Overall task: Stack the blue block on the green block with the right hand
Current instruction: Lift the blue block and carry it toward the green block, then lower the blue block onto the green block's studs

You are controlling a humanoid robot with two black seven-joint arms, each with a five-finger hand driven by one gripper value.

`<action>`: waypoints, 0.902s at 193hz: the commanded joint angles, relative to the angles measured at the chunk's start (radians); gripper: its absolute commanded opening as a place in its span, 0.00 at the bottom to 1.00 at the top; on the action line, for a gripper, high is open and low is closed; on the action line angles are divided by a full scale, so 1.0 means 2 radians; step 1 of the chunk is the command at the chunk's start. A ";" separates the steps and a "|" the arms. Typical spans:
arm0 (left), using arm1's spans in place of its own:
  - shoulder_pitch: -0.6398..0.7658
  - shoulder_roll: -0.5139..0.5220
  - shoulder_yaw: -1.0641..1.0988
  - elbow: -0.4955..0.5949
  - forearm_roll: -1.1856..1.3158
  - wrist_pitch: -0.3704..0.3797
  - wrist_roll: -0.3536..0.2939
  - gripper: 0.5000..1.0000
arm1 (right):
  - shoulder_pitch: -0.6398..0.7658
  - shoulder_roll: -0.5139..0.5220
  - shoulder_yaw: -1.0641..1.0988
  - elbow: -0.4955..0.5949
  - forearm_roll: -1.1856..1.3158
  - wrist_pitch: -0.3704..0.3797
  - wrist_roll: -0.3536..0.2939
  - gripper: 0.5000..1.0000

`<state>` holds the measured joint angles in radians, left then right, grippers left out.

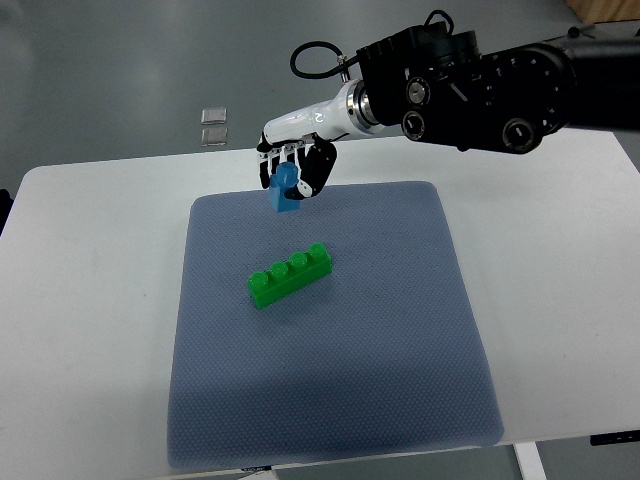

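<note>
One mat (400, 380) is lying nearest me, blue-grey, covering the middle of the white table (90, 330). I'm seeing the green block (290, 276) sitting on it near the centre, four studs up, angled. Beyond that, my right hand (296, 172) is gripping the blue block (284, 190) with curled fingers, over the mat's far edge, apart from the green one. Two small clear squares (213, 125) are lying on the floor behind.

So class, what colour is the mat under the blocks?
Greyish blue mat, seen in the top view.
</note>
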<state>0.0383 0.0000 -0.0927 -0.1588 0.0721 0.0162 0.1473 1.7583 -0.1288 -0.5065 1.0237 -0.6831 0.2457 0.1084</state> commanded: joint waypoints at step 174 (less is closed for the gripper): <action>0.000 0.000 0.000 0.000 0.000 0.000 0.000 1.00 | -0.065 0.040 -0.019 -0.012 -0.039 -0.054 -0.004 0.23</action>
<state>0.0384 0.0000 -0.0923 -0.1579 0.0721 0.0161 0.1473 1.6351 -0.0516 -0.5442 1.0013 -0.7601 0.1481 0.1013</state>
